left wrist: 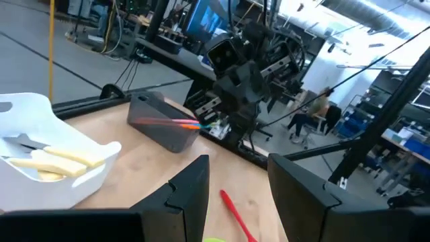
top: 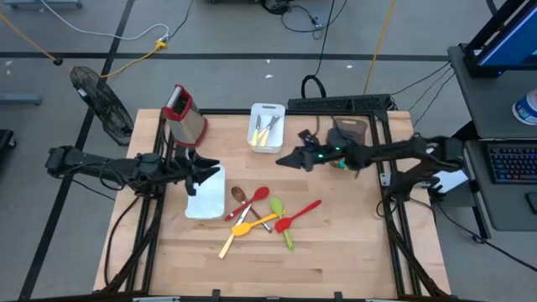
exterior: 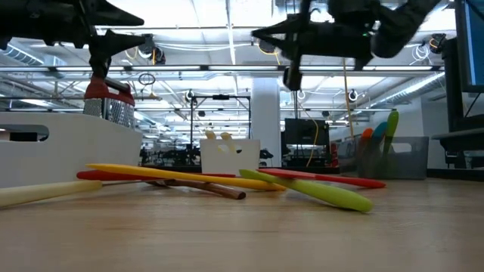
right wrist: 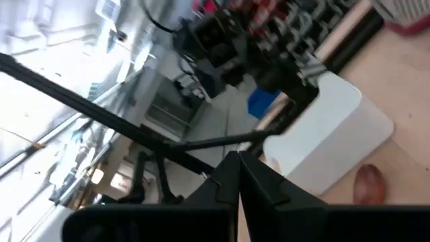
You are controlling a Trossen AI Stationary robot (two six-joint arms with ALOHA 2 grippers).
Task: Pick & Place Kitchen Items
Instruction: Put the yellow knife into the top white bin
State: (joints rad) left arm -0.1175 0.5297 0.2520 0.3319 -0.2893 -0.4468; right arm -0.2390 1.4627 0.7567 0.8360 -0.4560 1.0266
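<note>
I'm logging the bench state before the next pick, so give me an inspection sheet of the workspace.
Surface: wooden table, bare toward its near edge.
Job's things: loose pile of utensils mid-table, red, yellow, green and brown; more utensils in the white tray and the dark bin.
Clutter: box grater; empty white tray.
Grippers: left gripper open over the empty tray; right gripper shut, empty, raised right of the white tray.
Cables: yellow and black cables on the floor.
Surroundings: floor fan; seated person in the background.
</note>
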